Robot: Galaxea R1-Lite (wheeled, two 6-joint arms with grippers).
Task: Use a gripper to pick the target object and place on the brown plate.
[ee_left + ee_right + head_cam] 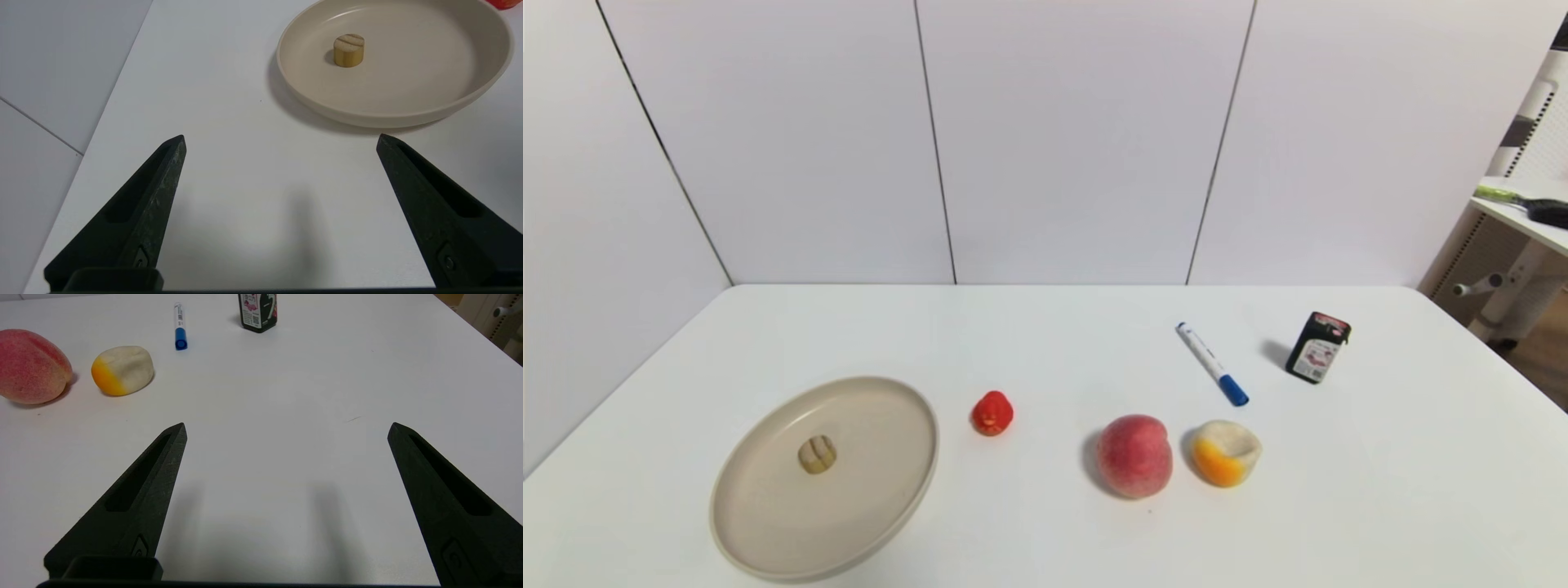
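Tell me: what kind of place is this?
Probably a lab test bench, not a kitchen: a bare white table walled by plain white panels, with toy fruit like a peach and a marker.

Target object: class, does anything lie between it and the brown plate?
Nothing does. The target object already rests inside the brown plate, while the open left end effector hovers over bare table nearby.
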